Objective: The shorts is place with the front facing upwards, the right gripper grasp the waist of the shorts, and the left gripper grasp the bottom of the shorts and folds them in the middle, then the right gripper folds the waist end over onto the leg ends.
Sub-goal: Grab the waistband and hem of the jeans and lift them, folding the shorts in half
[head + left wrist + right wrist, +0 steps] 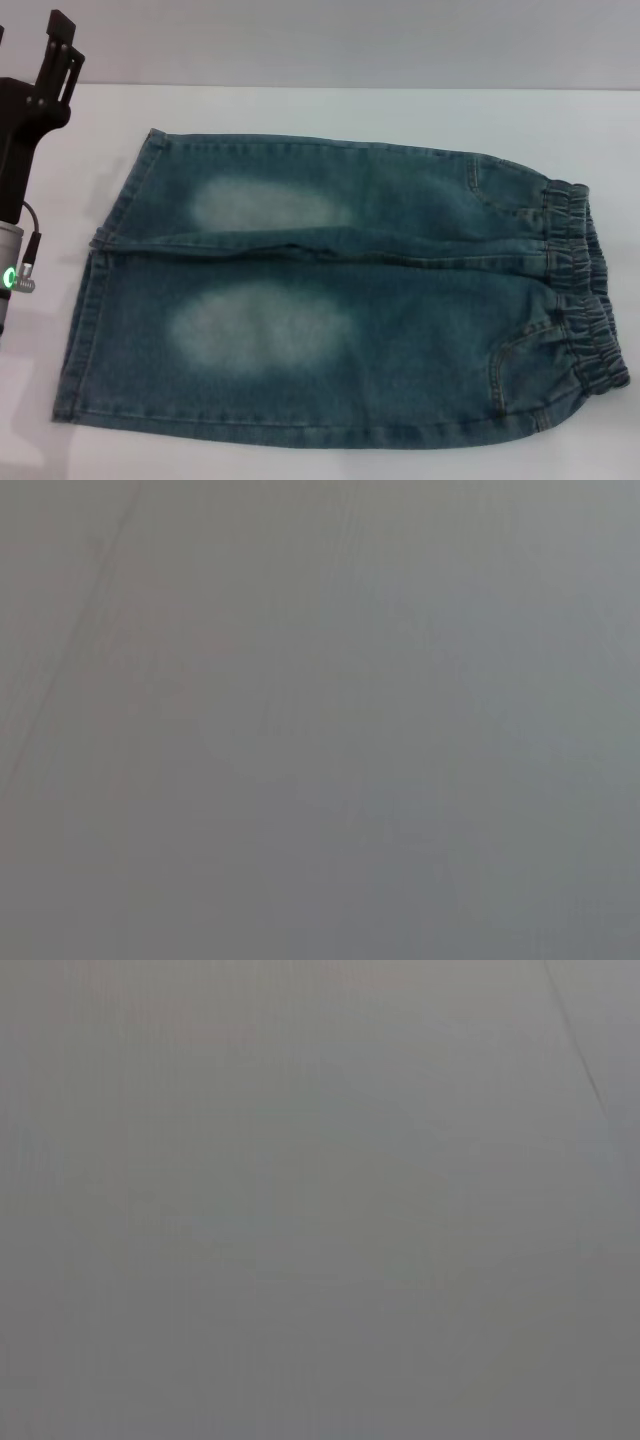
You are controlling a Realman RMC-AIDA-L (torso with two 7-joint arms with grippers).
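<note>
The blue-green denim shorts [340, 290] lie flat and spread out on the white table [330, 110], front side up. Their gathered elastic waist [585, 290] points to the right. The bottom of the shorts, the two hemmed leg ends [100, 270], points to the left. Two pale faded patches mark the legs. My left gripper [55, 45] is raised at the far left edge of the head view, pointing away from me, off the shorts and holding nothing. Its green ring light [8, 277] shows lower down. My right gripper is out of view. Both wrist views show only plain grey.
White table surface surrounds the shorts on every side, with a grey wall [350, 40] behind the far edge.
</note>
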